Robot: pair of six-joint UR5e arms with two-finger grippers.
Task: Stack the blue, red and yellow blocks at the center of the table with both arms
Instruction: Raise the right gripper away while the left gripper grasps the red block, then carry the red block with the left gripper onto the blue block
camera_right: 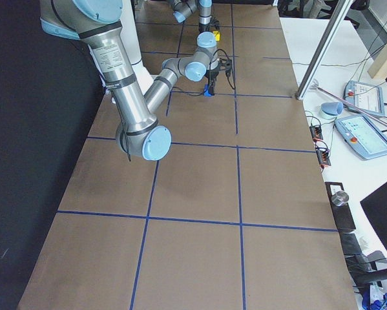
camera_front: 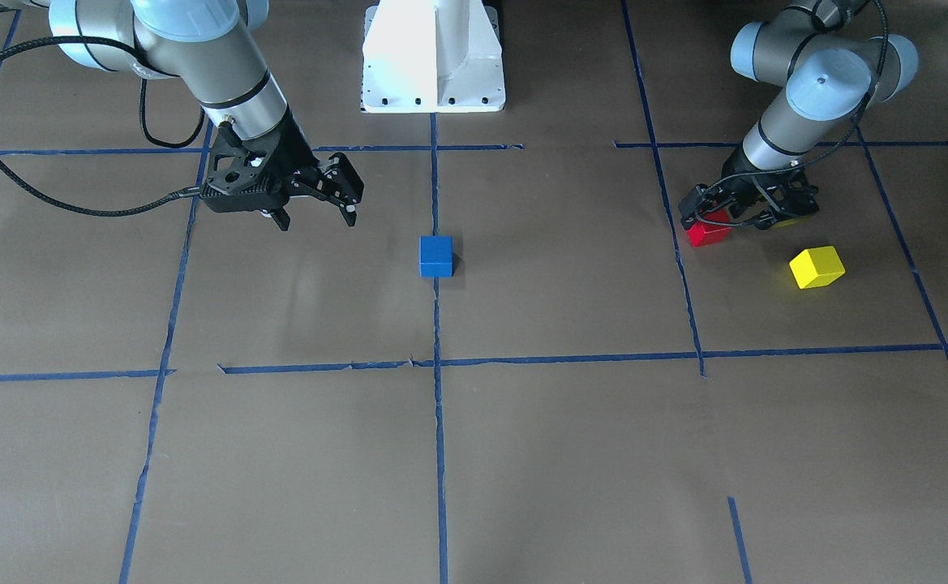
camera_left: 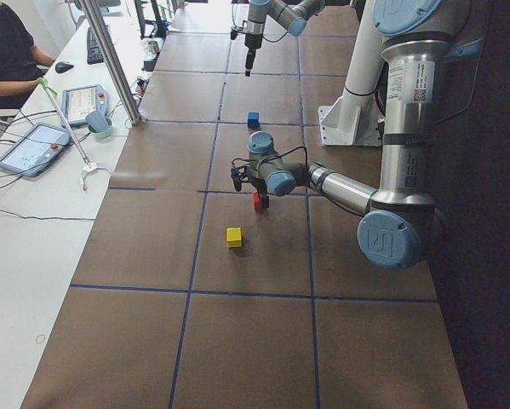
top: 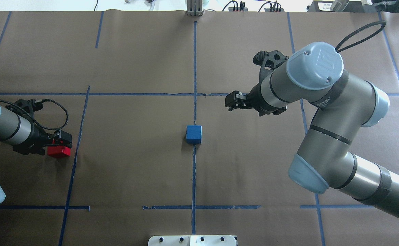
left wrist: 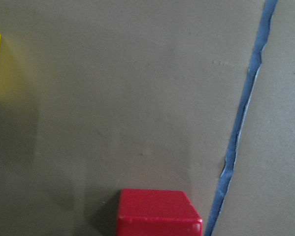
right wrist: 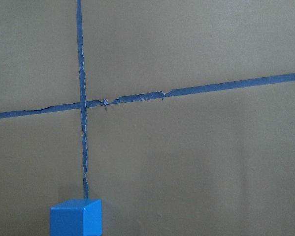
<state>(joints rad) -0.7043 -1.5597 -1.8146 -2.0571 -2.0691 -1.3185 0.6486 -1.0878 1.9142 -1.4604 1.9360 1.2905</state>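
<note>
Red pick in hand: my left gripper (top: 66, 139), unclenched, hovers over red block (top: 58, 152), yellow block (camera_front: 817, 267) nearby. Next I'd descend and clamp. My right gripper (camera_front: 317, 221), spread open, hangs near centred blue block (camera_front: 435, 256).

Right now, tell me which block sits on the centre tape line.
The blue block, on the centre line; the red block at the left gripper and the yellow block lie to the robot's left.
</note>
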